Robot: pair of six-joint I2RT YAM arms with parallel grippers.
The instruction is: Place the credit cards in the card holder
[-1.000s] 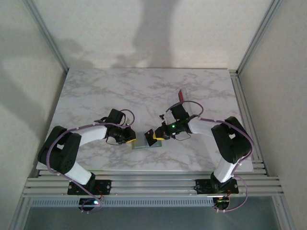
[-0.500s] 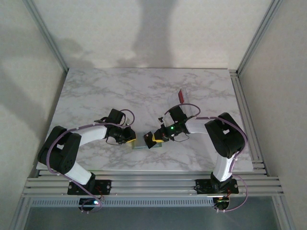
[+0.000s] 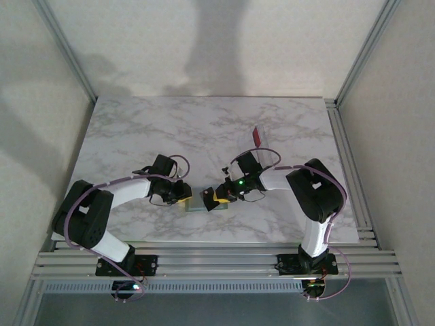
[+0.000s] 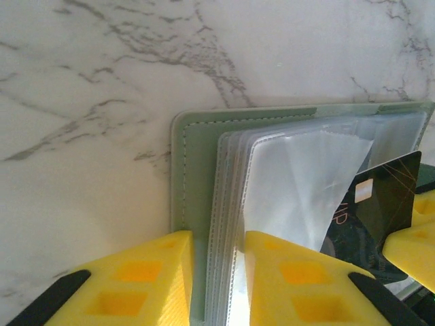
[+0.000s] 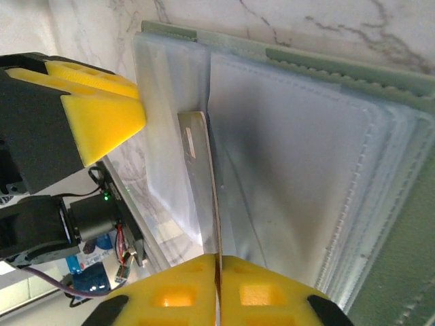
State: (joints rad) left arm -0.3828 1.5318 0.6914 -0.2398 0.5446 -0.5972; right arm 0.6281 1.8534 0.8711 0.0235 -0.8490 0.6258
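Note:
The grey-green card holder [image 4: 194, 146] lies open on the marble near the front edge, its clear sleeves [image 4: 299, 183] fanned up. My left gripper [image 4: 217, 285] is part open around the stack of sleeves at the spine side. My right gripper [image 5: 216, 275] is shut on a dark credit card [image 5: 202, 176], seen edge-on, whose far end sits between two sleeves of the card holder [image 5: 353, 75]. In the left wrist view that dark card [image 4: 380, 197] shows a chip and pokes in from the right. From above, the left gripper [image 3: 184, 199] and right gripper [image 3: 213, 198] flank the card holder [image 3: 198, 204].
A red card [image 3: 257, 135] stands tilted on the marble table [image 3: 136, 136] behind the right arm. White walls and aluminium frame rails enclose the table on three sides. The left gripper's yellow finger [image 5: 102, 102] is close to the card's far end.
My right gripper has shifted slightly left toward the card holder, carrying the card in, and its elbow has swung inward. The left arm has stayed in place.

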